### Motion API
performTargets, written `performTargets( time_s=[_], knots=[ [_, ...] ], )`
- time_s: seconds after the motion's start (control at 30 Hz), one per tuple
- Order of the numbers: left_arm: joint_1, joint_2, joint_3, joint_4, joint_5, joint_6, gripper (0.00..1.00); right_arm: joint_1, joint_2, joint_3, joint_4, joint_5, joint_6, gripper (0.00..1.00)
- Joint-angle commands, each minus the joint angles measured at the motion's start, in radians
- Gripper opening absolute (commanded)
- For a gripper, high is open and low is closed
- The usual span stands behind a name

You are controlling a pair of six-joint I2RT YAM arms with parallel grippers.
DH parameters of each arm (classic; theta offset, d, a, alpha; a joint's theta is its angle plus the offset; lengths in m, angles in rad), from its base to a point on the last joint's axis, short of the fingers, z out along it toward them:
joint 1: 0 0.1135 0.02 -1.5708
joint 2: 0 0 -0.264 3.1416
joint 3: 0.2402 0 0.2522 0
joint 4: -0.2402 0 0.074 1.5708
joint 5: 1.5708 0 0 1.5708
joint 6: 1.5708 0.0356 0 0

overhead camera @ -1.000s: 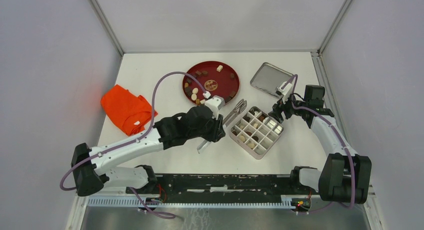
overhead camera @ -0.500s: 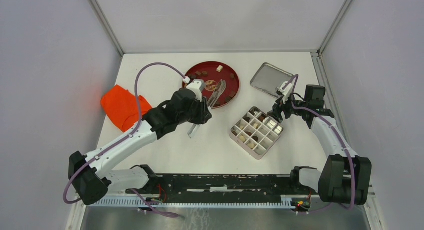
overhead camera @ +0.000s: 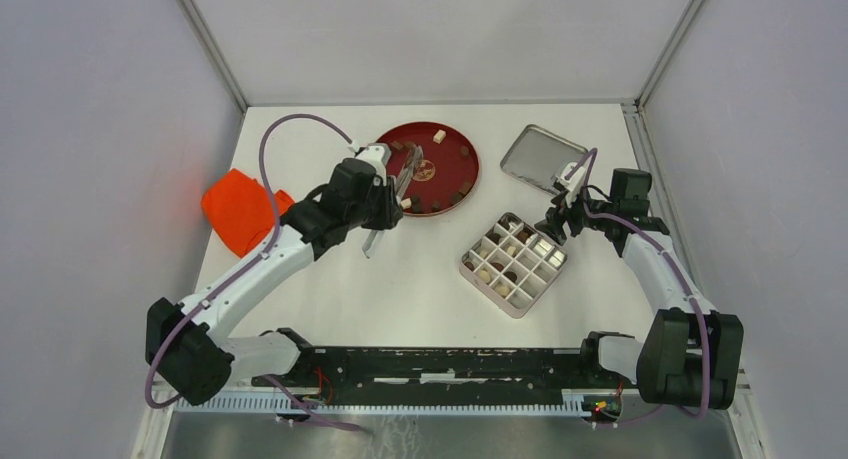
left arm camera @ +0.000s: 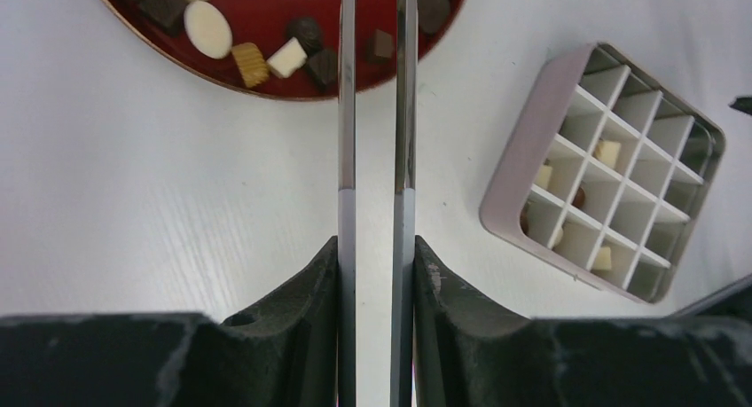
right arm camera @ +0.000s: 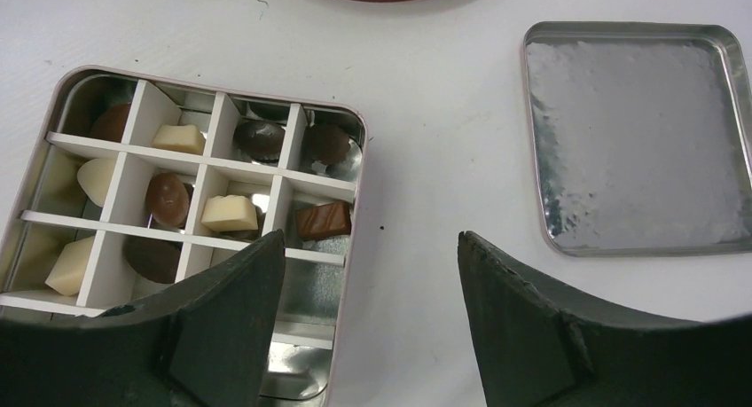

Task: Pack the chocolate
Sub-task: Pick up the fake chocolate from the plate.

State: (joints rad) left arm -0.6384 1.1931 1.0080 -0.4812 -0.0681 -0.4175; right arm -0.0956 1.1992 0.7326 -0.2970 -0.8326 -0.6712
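Chocolate pieces [left arm camera: 208,30], dark, light brown and cream, lie on the red plate [overhead camera: 447,157], which also shows in the left wrist view [left arm camera: 266,8]. More chocolate [right arm camera: 229,212] sits in cells of the gridded tin box [overhead camera: 468,260]. My left gripper [overhead camera: 392,201] is shut on metal tweezers [left arm camera: 347,114], whose two arms stand slightly apart with nothing seen between them. The tweezers [overhead camera: 407,171] reach over the plate's left part. My right gripper [right arm camera: 368,247] is open and empty, hovering over the box's right edge [right arm camera: 355,194].
The tin's lid [overhead camera: 540,157] lies upside down at the back right, also in the right wrist view [right arm camera: 634,132]. An orange cloth [overhead camera: 232,207] lies at the left, partly under the left arm. Enclosure walls stand on three sides.
My left arm has swung the tweezers left and back, from beside the box to over the red plate. The right arm has not moved.
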Motion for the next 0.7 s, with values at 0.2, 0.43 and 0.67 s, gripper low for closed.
performTargets(
  time_s=[0.2, 0.43, 0.67],
  knots=[
    [0.179, 0.195, 0.225, 0.004, 0.09, 0.134, 0.33, -0.01, -0.008, 0.007, 0.007, -0.011, -0.033, 0.77],
    [0.198, 0.423, 0.419, -0.079, 0.154, 0.207, 0.34, -0.009, -0.03, 0.006, 0.01, -0.016, -0.027, 0.78],
    [0.205, 0.635, 0.604, -0.144, 0.155, 0.289, 0.35, -0.008, -0.022, 0.017, -0.007, -0.022, -0.031, 0.78]
  ],
)
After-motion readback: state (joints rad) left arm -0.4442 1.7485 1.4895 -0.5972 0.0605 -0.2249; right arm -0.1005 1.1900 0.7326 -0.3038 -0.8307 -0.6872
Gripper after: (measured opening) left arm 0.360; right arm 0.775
